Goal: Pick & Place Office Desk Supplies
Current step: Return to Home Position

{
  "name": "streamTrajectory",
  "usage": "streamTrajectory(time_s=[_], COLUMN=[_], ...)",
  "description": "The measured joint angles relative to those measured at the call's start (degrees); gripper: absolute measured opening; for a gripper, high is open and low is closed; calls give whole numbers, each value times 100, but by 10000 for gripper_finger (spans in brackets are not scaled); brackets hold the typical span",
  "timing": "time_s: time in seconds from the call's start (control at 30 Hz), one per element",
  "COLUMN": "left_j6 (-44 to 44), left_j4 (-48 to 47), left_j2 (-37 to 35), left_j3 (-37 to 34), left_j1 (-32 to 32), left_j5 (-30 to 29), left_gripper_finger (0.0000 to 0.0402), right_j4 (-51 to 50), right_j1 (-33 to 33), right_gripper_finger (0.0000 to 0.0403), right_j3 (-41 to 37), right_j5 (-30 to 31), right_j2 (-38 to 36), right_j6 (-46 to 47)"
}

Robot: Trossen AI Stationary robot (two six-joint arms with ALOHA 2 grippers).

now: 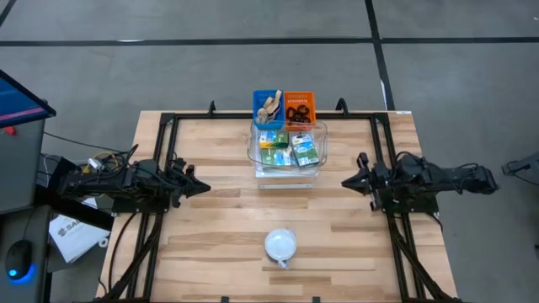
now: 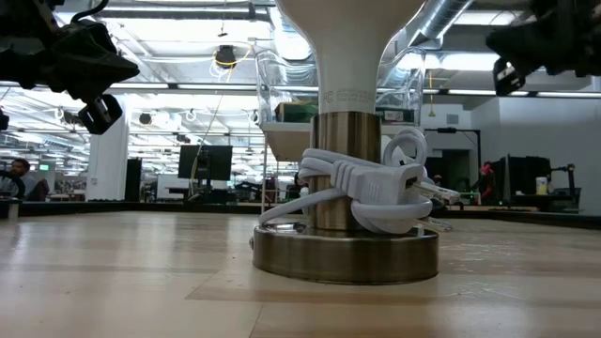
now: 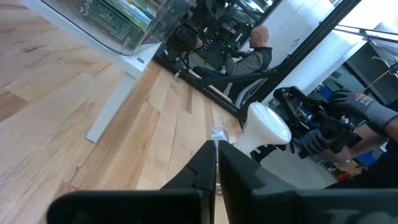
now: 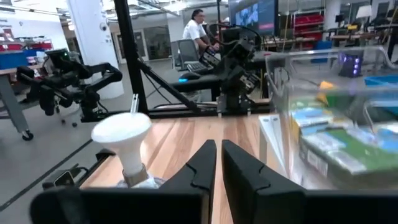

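Yellow-and-green crayon boxes [image 1: 287, 150] lie inside a clear bin [image 1: 318, 139] at the table's far middle; they also show in the right wrist view [image 4: 339, 152]. Behind the bin stand a blue tub [image 1: 268, 108] with tan wooden pieces and an orange tub [image 1: 299, 108] with black loops. My left gripper [image 1: 205, 187] [image 3: 217, 163] hovers shut at the table's left side, pointing level toward the middle. My right gripper [image 1: 345, 181] [image 4: 219, 163] hovers shut at the right side, facing it. Neither holds anything.
A white lamp [image 1: 280, 245] stands near the table's front edge on a round metal base, with its white cord wrapped around the stem [image 2: 362, 192]. A black frame [image 1: 168, 118] runs around the table. Bare wood [image 1: 278, 202] lies between the grippers. People sit in the room beyond.
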Motion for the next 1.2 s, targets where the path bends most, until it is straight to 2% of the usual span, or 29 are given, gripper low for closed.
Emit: streamTrajectory(time_s=[0.23, 0.43, 0.63, 0.8, 1.2], left_j6=[-1, -2, -2, -2, 0], left_j4=[-1, -2, -2, -2, -2], left_j2=[0, 2, 1, 0, 0], left_j3=[0, 0, 0, 0, 0], left_j1=[-1, 0, -1, 0, -1], left_j5=[0, 0, 0, 0, 0], left_gripper_finger=[8, 8, 8, 8, 8], right_j4=[-1154, -1376, -1375, -1321, -1331], right_j1=[-92, -188, -210, -210, -210], right_gripper_finger=[24, 24, 24, 24, 24], right_j3=[-71, -64, -365, -473, -473], right_j5=[326, 363, 887, 899, 899], right_j2=[-894, -887, -889, -887, -872], right_j6=[-49, -52, 343, 822, 838])
